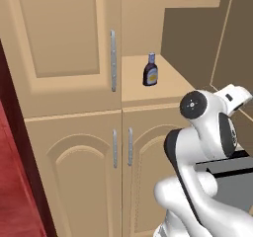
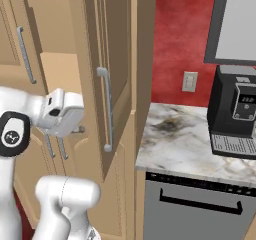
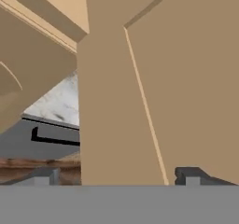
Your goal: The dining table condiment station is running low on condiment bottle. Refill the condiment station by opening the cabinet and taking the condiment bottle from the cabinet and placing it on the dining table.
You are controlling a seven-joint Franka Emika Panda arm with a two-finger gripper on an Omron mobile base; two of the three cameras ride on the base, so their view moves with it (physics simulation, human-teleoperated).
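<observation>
On the middle shelf of the tall light tan wooden cabinet (image 1: 74, 43), a small dark brown-purple condiment bottle with a blue cap and yellow label (image 1: 150, 70) stands upright near the shelf's front edge, just right of the closed upper-left door. That door's vertical silver bar handle (image 1: 113, 60) sits at its right edge. The upper-right door (image 2: 107, 69) is swung wide open, so the shelf bay is exposed; in the right base view its edge juts out toward the robot, with a silver bar handle of its own (image 2: 106, 109). Bare shelf surrounds the bottle on all sides, and another shelf hangs well above it. Below, the two arched lower doors are closed, their handles side by side.

Right of the cabinet runs a white marble counter veined grey-brown (image 2: 185, 144) with a black coffee machine (image 2: 236, 111) on it, a grey dishwasher front (image 2: 195, 206) beneath, and a red wall behind.

At the bottom of the hand view, the white arm's two-finger gripper (image 3: 114, 175) shows two dark fingertips (image 3: 186, 175) spread apart, nothing between them, close against a tan cabinet edge. The white hand sits below and right of the bottle, apart from it, level with the top of the lower doors. The arm is bent sharply at the elbow, wrist turned right toward the open upper-right door.
</observation>
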